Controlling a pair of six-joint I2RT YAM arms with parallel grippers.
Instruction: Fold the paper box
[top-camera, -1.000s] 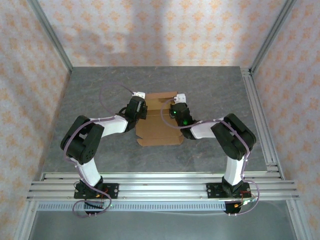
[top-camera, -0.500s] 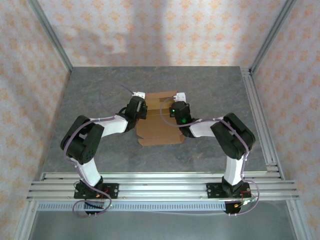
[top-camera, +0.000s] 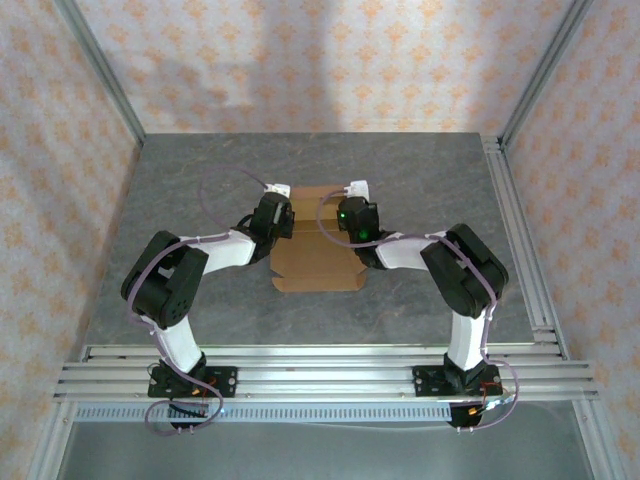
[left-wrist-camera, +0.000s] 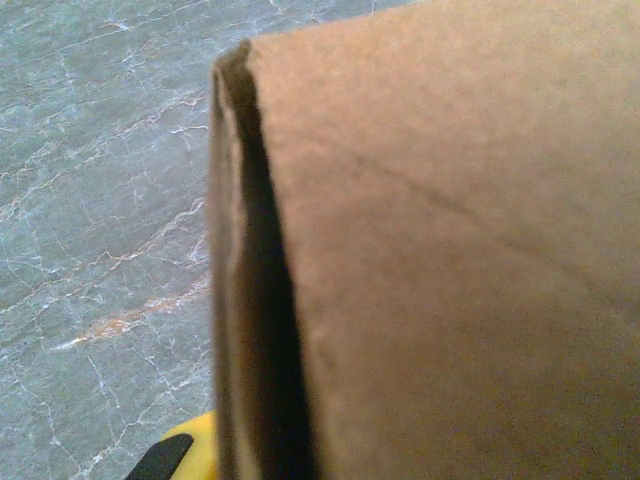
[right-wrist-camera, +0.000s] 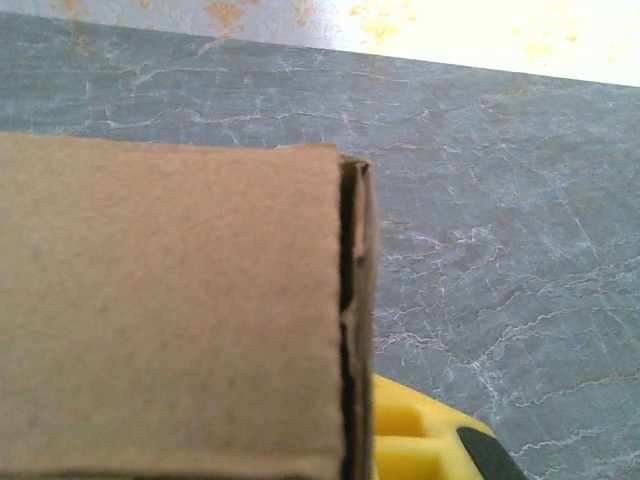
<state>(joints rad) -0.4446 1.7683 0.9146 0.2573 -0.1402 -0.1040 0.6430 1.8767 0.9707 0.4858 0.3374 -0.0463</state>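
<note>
Now you hold the paper box (top-camera: 318, 262) at both sides.
Your left end effector (top-camera: 284, 203) and right end effector (top-camera: 347, 203) are clamped on it.

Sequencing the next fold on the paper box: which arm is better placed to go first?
Probably left: left claw grips the paper box wall whose layers gape; the wall in the right claw looks closed, upright.

The left arm (top-camera: 215, 250) and right arm (top-camera: 405, 255) are white with black joints and lilac cables (top-camera: 212, 188).
</note>
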